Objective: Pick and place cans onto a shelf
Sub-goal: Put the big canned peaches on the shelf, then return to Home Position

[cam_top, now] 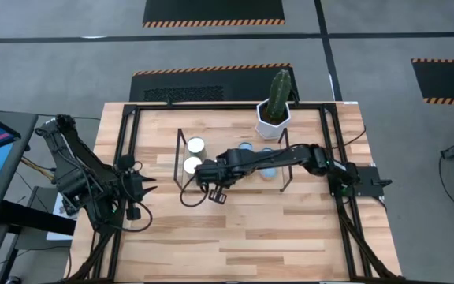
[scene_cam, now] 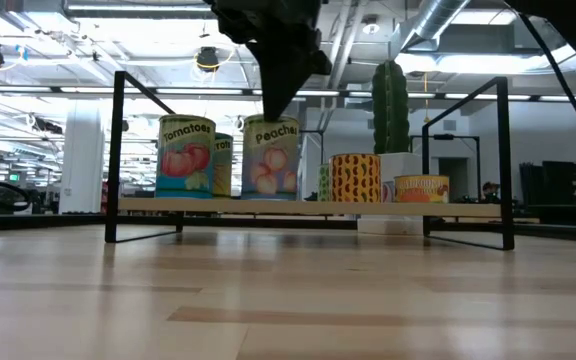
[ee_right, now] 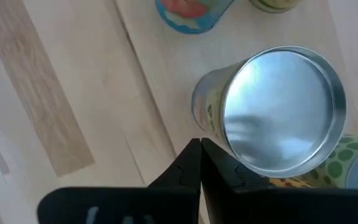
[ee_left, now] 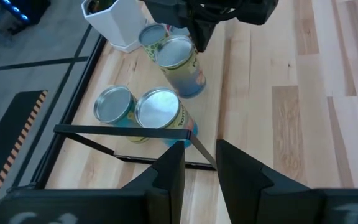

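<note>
The shelf (scene_cam: 268, 207) is a black rod rack with a light wood board, and it also shows in the high view (cam_top: 181, 158). Several cans stand upright on it: a Tomatoes can (scene_cam: 186, 155), a Peaches can (scene_cam: 270, 155), a patterned can (scene_cam: 355, 177) and a short orange can (scene_cam: 421, 188). My right gripper (ee_right: 197, 149) is shut and reaches in from the table's right, its tips by the Peaches can's silvery top (ee_right: 281, 112). My left gripper (ee_left: 199, 162) (cam_top: 144, 189) is open and empty, left of the shelf. My right gripper's shut fingertips (scene_cam: 273, 112) point down at the near side of the Peaches can's top rim (ee_left: 194, 50). I cannot tell whether they touch it. The can stands upright on the shelf board.
A white hexagonal pot with a cactus (cam_top: 274, 110) stands just behind the shelf's far right corner. Black frame rails (cam_top: 124, 158) run along the table's left and right sides. Bare wood lies between the shelf and the near edge (cam_top: 243, 237).
</note>
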Controlling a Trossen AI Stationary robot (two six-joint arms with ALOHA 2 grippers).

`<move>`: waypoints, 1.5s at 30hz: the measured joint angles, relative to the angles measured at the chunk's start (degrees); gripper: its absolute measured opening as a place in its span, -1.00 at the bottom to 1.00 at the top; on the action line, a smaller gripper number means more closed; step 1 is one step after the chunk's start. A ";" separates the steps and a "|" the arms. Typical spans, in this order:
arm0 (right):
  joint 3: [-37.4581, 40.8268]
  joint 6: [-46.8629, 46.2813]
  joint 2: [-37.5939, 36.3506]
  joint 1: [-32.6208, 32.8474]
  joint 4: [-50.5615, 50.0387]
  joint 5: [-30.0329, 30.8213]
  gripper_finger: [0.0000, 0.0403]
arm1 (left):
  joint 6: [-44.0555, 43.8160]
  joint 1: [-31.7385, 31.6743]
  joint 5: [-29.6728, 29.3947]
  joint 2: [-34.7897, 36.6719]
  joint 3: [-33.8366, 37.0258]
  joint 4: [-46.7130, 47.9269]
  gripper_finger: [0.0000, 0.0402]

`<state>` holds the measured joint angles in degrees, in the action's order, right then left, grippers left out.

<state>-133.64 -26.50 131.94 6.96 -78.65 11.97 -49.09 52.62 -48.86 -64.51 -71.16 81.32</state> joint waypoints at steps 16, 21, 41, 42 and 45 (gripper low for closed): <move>-1.22 -5.39 -9.47 3.12 10.53 -11.52 -0.86 | 0.33 0.02 -2.00 0.02 0.00 -0.17 -0.60; -1.31 -9.90 -17.37 5.48 11.47 -13.64 -0.82 | 0.81 0.00 5.05 0.02 -0.07 1.16 -0.60; -1.07 11.63 -29.81 23.09 15.22 -10.34 -0.82 | 19.24 -0.11 31.63 6.14 0.02 -23.67 -0.60; -1.07 13.51 -29.81 23.85 15.71 -10.49 -0.82 | 22.74 -0.09 32.34 7.20 0.04 -26.33 -0.60; -1.01 15.75 -29.79 25.30 14.95 -10.64 -0.83 | 31.44 -0.45 34.17 10.85 1.93 -33.64 -0.60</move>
<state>-134.65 -10.75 102.15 32.26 -63.70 1.32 -17.64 52.17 -14.69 -53.66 -69.22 47.68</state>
